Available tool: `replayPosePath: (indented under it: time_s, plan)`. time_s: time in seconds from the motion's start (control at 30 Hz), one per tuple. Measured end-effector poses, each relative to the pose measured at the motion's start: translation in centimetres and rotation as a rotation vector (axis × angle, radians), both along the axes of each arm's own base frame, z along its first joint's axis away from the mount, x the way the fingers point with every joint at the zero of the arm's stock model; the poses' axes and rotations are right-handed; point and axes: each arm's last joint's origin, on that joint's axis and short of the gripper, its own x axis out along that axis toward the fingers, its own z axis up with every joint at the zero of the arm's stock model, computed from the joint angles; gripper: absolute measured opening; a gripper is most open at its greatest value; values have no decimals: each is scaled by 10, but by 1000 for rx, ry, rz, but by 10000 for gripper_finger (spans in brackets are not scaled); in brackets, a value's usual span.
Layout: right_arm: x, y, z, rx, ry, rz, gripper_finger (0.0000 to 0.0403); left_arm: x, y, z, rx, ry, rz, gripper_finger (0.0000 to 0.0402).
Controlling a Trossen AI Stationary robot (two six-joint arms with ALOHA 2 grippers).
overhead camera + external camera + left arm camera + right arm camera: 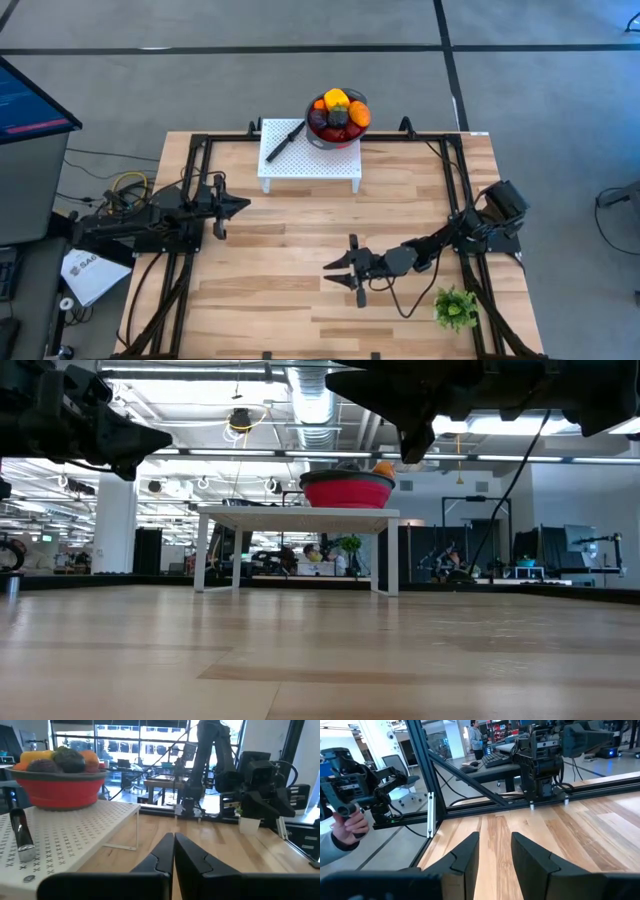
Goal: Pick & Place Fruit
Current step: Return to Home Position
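1. Left pincer (173,838) hangs over the left side of the counter (300,240), its fingers pressed together on nothing
2. Right pincer (495,836) hangs over the right side, fingers apart, holding nothing
3. Fruit (338,110) sits piled in the red bowl (347,493) on the white shelf (312,162), black knife (284,141) lying beside the bowl

Bright, even light from overhead
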Motion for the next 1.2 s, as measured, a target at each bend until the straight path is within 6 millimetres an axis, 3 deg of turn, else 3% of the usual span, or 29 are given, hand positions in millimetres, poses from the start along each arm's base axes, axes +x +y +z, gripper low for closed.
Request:
replayPosePath:
  time_s: [0.47,0.77,1.2]
  plan:
    - [0,0,0,-4,0,0,108,6,0,-7,19,94,-6,8]
    - [-1,2,0,2,1,8,108,0,0,-1,27,19,-2,8]
    - [-1,2,0,14,3,6,108,0,0,-5,-1,49,1,8]
